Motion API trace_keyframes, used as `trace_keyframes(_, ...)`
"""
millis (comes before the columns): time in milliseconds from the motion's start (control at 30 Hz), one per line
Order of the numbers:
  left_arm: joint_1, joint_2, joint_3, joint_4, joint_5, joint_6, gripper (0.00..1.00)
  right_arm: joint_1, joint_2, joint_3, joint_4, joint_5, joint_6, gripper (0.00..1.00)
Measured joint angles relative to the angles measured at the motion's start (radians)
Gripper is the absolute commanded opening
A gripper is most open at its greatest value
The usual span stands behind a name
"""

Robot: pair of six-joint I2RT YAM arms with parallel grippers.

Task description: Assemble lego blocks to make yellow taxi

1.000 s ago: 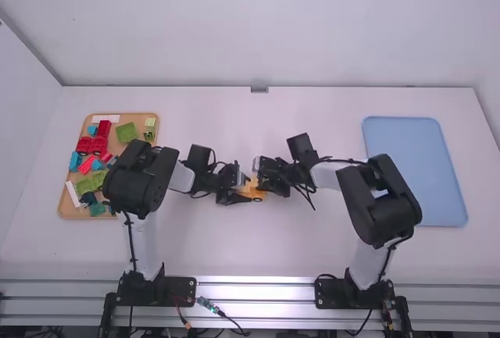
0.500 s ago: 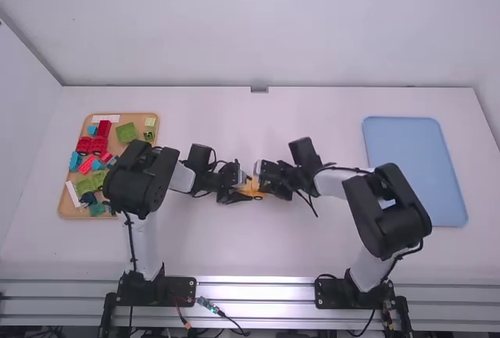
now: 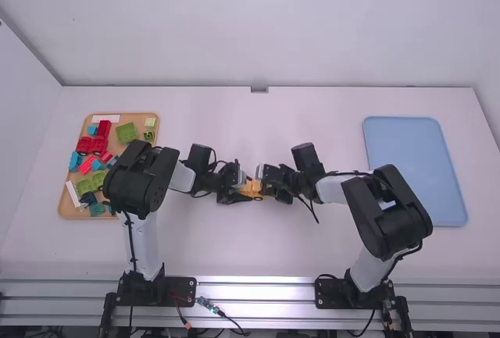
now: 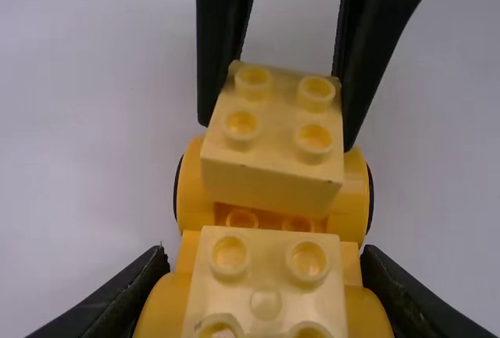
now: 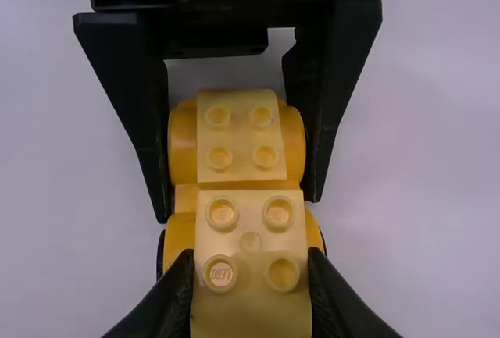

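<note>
Jaws first: your left gripper (image 4: 266, 275) is clamped across the yellow car base (image 4: 355, 197), and your right gripper (image 5: 250, 264) has closed on a pale yellow two-by-two block (image 5: 250, 314) above its right-hand end.

Look to the white table (image 3: 258, 248): your right arm (image 3: 391, 217) has swung its elbow outward over the last second, and its gripper has edged slightly right, while your left arm (image 3: 141, 178) has kept its place. That reads to me as a small alignment correction before you press.

Well to the right of the base is the blue tray (image 3: 414, 166); well to its left, the wooden tray (image 3: 70, 211) with the loose red, green and blue parts. The base itself is low over the table, between your two arms.

On its left-hand end sits another pale yellow block (image 5: 241, 139). Between the two blocks you can see bare orange-yellow studs (image 4: 242, 219). You can't tell yet whether the held block is seated; it looks slightly skewed, so square it up before pushing down, or it may catch on a stud edge.
</note>
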Motion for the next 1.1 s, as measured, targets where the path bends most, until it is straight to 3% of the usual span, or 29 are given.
trace_keyframes(600,-0.002,0.000,0.000,-0.007,0.008,0.050,0.28,0.001,0.000,0.000,-0.019,-0.048,0.004,0.00)
trace_keyframes(867,-0.002,0.000,0.000,-0.007,0.008,0.049,0.28,0.001,0.020,0.056,-0.129,-0.058,-0.029,0.00)
trace_keyframes(1100,-0.002,0.000,0.000,-0.007,0.008,0.050,0.27,0.001,0.020,0.057,-0.084,-0.040,-0.011,0.00)
